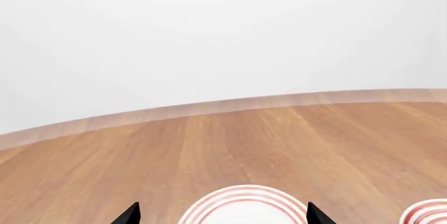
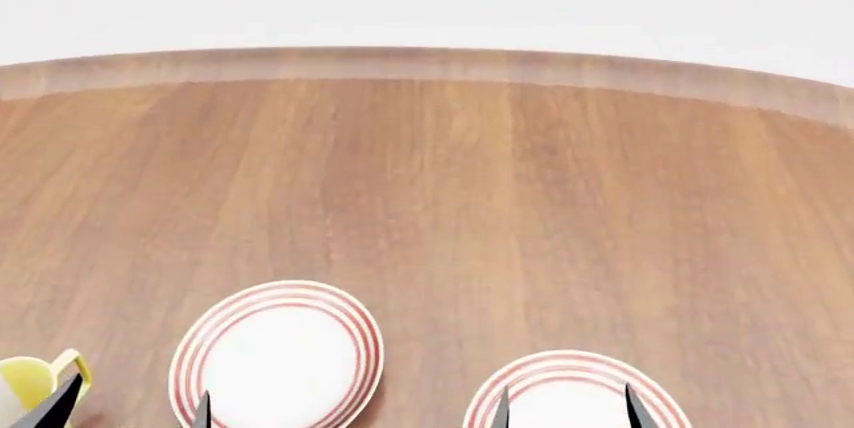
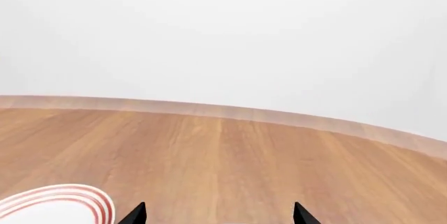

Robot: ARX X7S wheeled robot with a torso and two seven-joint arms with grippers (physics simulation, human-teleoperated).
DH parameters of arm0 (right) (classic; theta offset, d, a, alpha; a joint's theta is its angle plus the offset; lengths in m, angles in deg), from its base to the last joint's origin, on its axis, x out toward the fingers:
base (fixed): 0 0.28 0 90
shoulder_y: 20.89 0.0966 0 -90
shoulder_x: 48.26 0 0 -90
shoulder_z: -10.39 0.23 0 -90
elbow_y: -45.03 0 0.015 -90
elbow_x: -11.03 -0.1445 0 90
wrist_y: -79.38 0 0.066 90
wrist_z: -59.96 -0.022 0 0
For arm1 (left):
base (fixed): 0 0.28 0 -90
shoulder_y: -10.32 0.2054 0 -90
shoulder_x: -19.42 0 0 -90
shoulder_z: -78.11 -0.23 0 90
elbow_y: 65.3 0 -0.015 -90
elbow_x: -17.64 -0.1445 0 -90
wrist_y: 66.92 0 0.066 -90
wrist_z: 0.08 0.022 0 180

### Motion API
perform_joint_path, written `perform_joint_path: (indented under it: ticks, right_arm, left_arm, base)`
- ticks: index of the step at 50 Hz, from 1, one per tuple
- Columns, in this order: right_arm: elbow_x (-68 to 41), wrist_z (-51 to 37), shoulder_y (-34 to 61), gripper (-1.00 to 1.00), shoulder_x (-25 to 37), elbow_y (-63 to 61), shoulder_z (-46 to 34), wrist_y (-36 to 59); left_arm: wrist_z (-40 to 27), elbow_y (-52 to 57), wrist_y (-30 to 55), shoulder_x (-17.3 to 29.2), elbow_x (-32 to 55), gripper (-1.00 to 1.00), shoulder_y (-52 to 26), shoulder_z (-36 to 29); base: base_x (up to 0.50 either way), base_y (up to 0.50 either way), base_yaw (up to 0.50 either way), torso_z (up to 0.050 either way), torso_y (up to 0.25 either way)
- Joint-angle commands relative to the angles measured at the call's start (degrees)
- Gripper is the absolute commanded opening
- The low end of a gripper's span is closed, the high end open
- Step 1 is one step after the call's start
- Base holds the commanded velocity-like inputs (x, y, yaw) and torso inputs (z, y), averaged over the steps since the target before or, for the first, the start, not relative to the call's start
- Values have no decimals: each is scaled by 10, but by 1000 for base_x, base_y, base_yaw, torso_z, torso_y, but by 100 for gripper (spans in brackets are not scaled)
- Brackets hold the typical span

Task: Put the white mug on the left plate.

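The white mug is out of view in both wrist views. The left plate [image 2: 276, 353], white with thin red rings, lies on the wooden table near the front edge of the head view. It also shows in the left wrist view as the left plate [image 1: 241, 208], just ahead of my left gripper [image 1: 223, 214]. In the head view my left gripper [image 2: 131, 408] is open, and its right fingertip reaches the plate's left rim. My right gripper [image 2: 566, 408] is open over the near part of the right plate [image 2: 574, 388]. In the right wrist view my right gripper [image 3: 219, 214] has only bare wood between its tips.
A small mug with a yellow inside and handle [image 2: 30, 383] stands at the front left, beside my left gripper. The right plate's rim [image 1: 426, 212] shows at the edge of the left wrist view. A plate's rim [image 3: 59, 203] shows in the right wrist view. The wooden table [image 2: 507, 198] stretches to a curved far edge.
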Motion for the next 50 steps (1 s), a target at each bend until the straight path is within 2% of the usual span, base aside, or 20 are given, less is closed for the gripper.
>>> perform_joint_path:
  ticks: [1,6,19,25,32,50]
  right_arm:
    - [-4,-4,1,100,3,-1,-4,0]
    - [-5,-6,-2,100,5,-1,-4,-3]
    - [-11,-9,-3,100,8,10,-6,-14]
    - [-14,-10,-1,100,7,24,-8,-23]
    - [-16,-12,1,100,9,19,-11,-18]
    - [-21,-19,-1,100,15,17,-14,-21]
  left_arm:
    - [-5,7,3,6,4,100,2,-4]
    - [-3,5,-7,13,-1,100,6,-9]
    - [8,53,-60,65,-10,100,103,-8]
    - [18,2,-155,79,-14,100,141,-8]
    - [28,23,-201,102,-13,100,192,-6]
    - [29,40,-272,118,-3,100,262,-1]
  base:
    - [0,0,0,0,0]
    - [0,0,0,0,0]
    - [0,0,0,0,0]
    - [0,0,0,0,0]
    - [0,0,0,0,0]
    - [0,0,0,0,0]
